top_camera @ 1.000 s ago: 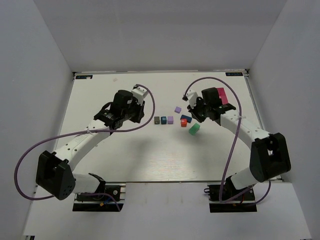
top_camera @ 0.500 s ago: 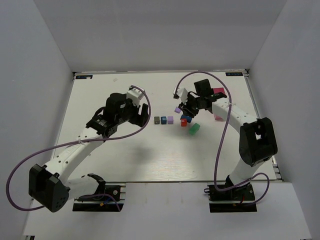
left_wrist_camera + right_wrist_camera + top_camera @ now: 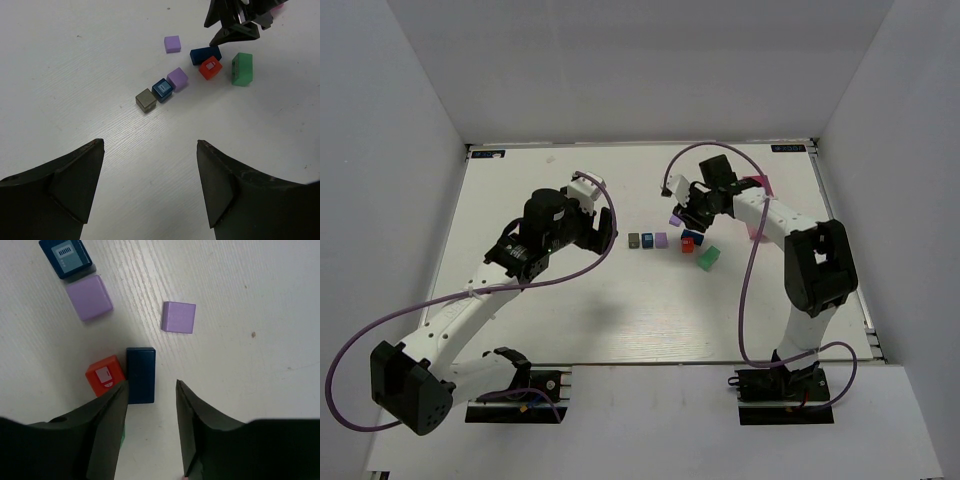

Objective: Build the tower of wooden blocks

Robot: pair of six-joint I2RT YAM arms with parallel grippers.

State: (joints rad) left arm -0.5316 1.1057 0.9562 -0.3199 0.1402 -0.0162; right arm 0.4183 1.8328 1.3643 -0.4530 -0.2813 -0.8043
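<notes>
The small painted wooden blocks point(image 3: 162, 90) are seen unstacked mid-table. The right gripper point(image 3: 151, 385), jaws half-parted and empty, is passing near the dark navy oblong wooden block point(image 3: 140, 372), moving toward the lone purple block. The left gripper point(image 3: 150, 144) is held wide, clear.

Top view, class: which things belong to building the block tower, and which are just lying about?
Belong: grey block, blue block, purple block in row, lone purple block, dark blue block, red block, green block.
Lying about: pink tray.

Small painted blocks point(image 3: 177, 78), loose, unstacked
</notes>
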